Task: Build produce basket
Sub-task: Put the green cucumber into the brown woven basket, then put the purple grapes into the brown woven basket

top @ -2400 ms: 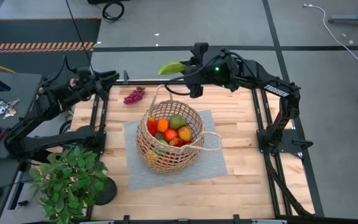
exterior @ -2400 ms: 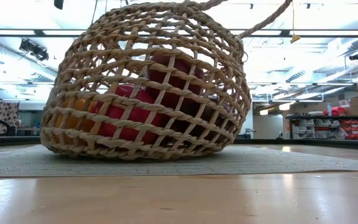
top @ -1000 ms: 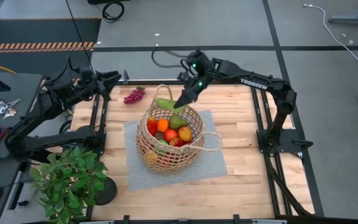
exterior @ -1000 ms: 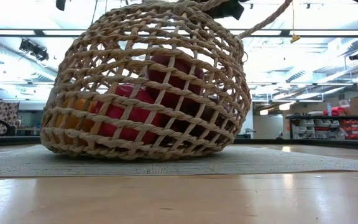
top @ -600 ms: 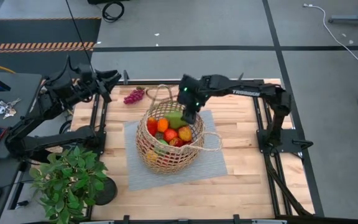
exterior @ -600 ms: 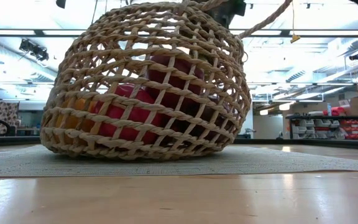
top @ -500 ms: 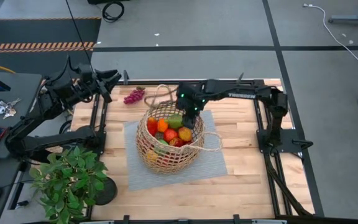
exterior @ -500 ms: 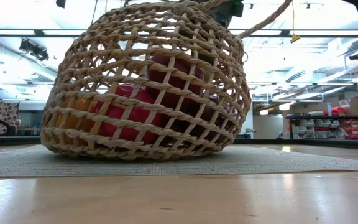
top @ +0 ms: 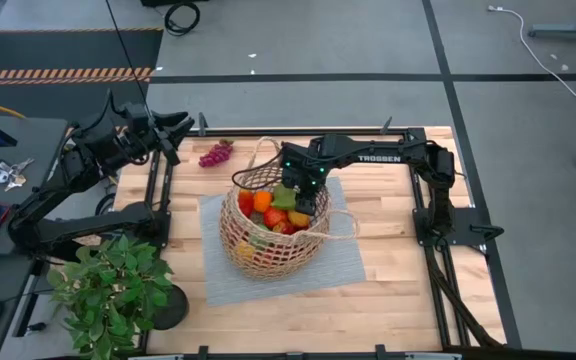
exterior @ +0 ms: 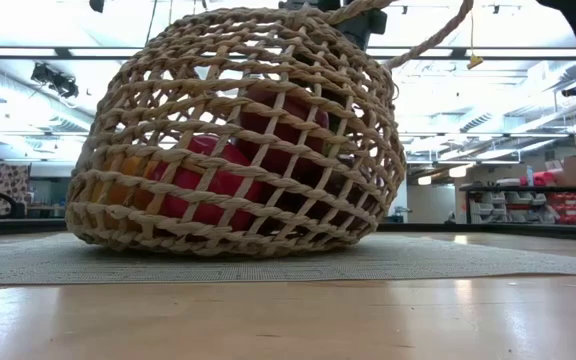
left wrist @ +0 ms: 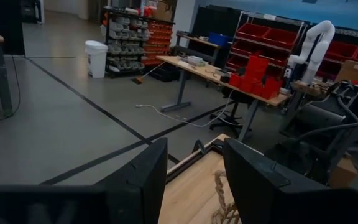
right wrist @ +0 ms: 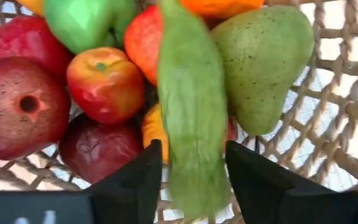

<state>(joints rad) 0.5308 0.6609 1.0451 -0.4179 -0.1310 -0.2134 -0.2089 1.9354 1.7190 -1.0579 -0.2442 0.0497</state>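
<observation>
The round wicker basket stands on a grey mat mid-table, filled with produce: a green pear, a dark red pomegranate, and red, orange and green fruits. My right gripper points steeply down into the basket's mouth with a long green piece between its fingers. A purple grape bunch lies on the bare wood beyond the basket, to the left. My left gripper waits open, held level high over the table's far left corner. My right gripper has the long green piece between its two fingers, one finger on either long side, near its upper end. The fingers come from above, slanting down. The piece hangs lengthwise below them, its lower end among the fruits in the basket.
A leafy potted plant stands at the near left corner. The basket's loop handles stick out at the far and right sides. Bare wood lies on the near side of the mat. Keys lie off the table, left.
My right gripper has swung from above the basket's far rim toward the near edge and down into the basket's mouth, tipping from slanted to steeply downward. The green piece has gone with it, from sticking out over the far rim to hanging among the fruits.
</observation>
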